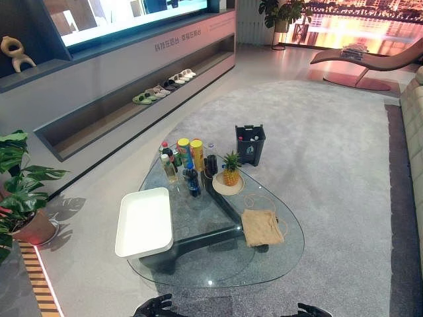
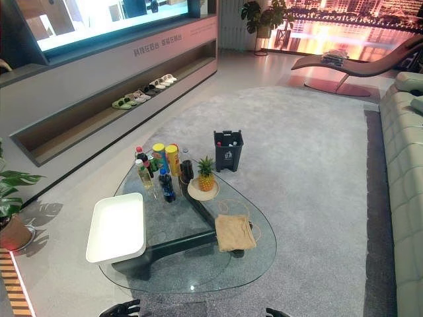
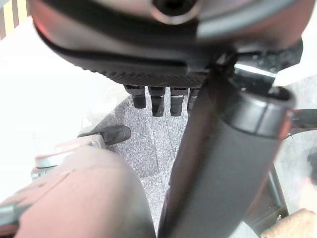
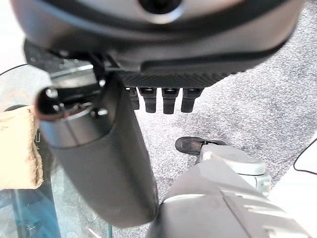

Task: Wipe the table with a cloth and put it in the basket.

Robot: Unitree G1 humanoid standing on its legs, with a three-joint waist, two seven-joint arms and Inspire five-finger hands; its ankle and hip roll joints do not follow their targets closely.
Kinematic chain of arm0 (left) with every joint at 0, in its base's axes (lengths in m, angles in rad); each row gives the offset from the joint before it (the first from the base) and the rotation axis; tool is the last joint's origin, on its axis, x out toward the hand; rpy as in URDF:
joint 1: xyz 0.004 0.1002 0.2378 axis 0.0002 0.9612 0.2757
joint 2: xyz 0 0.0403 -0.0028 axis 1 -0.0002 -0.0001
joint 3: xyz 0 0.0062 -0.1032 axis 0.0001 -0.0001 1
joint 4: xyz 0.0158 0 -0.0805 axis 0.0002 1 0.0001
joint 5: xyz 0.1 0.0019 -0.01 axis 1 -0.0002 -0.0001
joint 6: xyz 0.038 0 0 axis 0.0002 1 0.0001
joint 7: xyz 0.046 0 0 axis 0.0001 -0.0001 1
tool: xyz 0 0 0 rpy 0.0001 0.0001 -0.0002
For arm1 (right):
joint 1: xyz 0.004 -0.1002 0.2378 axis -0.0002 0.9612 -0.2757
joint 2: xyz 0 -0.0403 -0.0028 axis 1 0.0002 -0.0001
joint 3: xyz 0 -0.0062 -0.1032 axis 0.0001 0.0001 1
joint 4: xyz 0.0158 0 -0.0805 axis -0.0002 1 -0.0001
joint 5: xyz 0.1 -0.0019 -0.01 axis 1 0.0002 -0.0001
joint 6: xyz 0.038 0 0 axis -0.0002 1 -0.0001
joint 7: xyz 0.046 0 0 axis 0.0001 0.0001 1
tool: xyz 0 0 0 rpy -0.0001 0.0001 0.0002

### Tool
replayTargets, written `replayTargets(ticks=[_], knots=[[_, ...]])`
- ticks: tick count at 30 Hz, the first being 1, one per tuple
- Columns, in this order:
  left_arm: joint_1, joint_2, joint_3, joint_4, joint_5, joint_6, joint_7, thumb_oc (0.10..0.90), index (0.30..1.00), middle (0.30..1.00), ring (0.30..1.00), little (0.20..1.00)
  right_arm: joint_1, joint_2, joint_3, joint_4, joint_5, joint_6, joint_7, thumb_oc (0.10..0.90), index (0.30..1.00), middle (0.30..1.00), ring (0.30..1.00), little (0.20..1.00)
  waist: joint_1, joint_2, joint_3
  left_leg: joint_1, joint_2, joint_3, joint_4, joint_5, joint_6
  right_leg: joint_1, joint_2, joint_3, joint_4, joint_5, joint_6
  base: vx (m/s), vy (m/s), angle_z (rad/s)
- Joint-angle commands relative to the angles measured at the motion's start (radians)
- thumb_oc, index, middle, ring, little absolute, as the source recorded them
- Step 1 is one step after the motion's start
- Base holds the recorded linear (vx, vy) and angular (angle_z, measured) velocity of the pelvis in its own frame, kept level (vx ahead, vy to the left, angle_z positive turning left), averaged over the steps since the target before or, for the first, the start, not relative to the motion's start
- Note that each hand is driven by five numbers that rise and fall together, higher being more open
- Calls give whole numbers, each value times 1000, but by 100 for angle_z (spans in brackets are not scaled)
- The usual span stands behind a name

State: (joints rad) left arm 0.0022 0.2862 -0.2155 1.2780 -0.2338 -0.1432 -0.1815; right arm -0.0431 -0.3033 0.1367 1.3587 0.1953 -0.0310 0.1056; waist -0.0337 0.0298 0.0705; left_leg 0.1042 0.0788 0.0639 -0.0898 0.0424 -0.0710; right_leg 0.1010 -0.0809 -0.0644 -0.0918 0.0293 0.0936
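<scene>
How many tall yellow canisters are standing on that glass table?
2: yellow canister and second yellow canister stand side by side among the bottles at the glass table's far end; others may be hidden.

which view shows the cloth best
The left eye view: the cloth lies flat and whole on the glass table, toward its right side. The right eye view shows it about as well. The right wrist view catches one tan edge; the left wrist view a corner.

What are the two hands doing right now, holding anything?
Left hand: fingers open, holding nothing, low at the near table edge.
Right hand: fingers open, holding nothing; the cloth lies on the glass table.
</scene>
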Motion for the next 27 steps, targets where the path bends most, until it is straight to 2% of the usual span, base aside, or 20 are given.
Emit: replayTargets(ticks=[1, 5, 7, 10, 12, 15, 18, 19, 27], knots=[[-79, 44, 41, 30, 7, -43, 24, 800, 900, 900, 900, 900, -52, -36, 2, 44, -33, -13, 15, 800, 900, 900, 900, 900, 0, -22, 44, -2, -59, -20, 2, -39, 20, 3, 11, -15, 21, -4, 7, 85, -7, -2], [-102, 56, 30, 5, -54, -52, 47, 800, 900, 900, 900, 900, -75, -58, 22, 27, -18, -8, 8, 800, 900, 900, 900, 900, -3, -11, 103, -72, -65, -17, 2, -9, 19, -74, 4, -5, 18, 30, 12, -93, 17, -9], [-174, 69, 19, -12, -110, -71, 59, 800, 900, 900, 900, 900, -149, -78, 33, 19, 27, -4, -9, 800, 900, 900, 900, 900, -7, -1, 188, -156, -73, -17, 2, 21, 21, -166, 3, 3, 16, 65, 9, -418, 22, -9], [-239, 83, 25, -25, -160, -90, 61, 800, 900, 900, 900, 900, -209, -84, 39, 9, 56, -4, -34, 800, 900, 900, 900, 900, -9, 7, 261, -231, -78, -19, 2, 46, 22, -250, 9, 11, 20, 89, 6, -321, 12, -3], [-277, 100, 32, -48, -199, -88, 67, 800, 900, 900, 900, 900, -235, -94, 36, -10, 89, -16, -50, 800, 900, 900, 900, 900, -7, 9, 313, -290, -81, -24, 2, 60, 26, -327, 14, 15, 55, 86, 2, -262, 9, -6], [-302, 113, 30, -59, -217, -83, 75, 800, 900, 900, 900, 900, -242, -106, 30, -39, 131, -24, -68, 800, 900, 900, 900, 900, 5, 4, 357, -351, -83, -31, 33, 80, 25, -397, 13, 7, 145, 60, -5, -191, -24, -9], [-324, 122, 24, -58, -222, -83, 74, 800, 900, 900, 900, 900, -261, -122, 22, -56, 171, -28, -80, 800, 900, 900, 900, 900, 5, 1, 386, -448, -96, -35, 149, 65, 24, -479, 12, -1, 248, 31, -15, -202, 0, 1], [-334, 128, 19, -65, -229, -80, 75, 800, 900, 900, 900, 900, -279, -138, 13, -60, 193, -30, -83, 800, 900, 900, 900, 900, 4, 1, 401, -507, -102, -36, 228, 48, 22, -530, 13, -6, 311, 10, -22, -138, 10, 3], [-360, 126, 19, -80, -218, -70, 77, 800, 900, 900, 900, 900, -318, -152, -21, -70, 253, -68, -97, 800, 900, 900, 900, 900, 7, -2, 407, -677, -109, -36, 465, -51, 35, -687, 7, -13, 520, -70, -42, -85, -19, 9]])
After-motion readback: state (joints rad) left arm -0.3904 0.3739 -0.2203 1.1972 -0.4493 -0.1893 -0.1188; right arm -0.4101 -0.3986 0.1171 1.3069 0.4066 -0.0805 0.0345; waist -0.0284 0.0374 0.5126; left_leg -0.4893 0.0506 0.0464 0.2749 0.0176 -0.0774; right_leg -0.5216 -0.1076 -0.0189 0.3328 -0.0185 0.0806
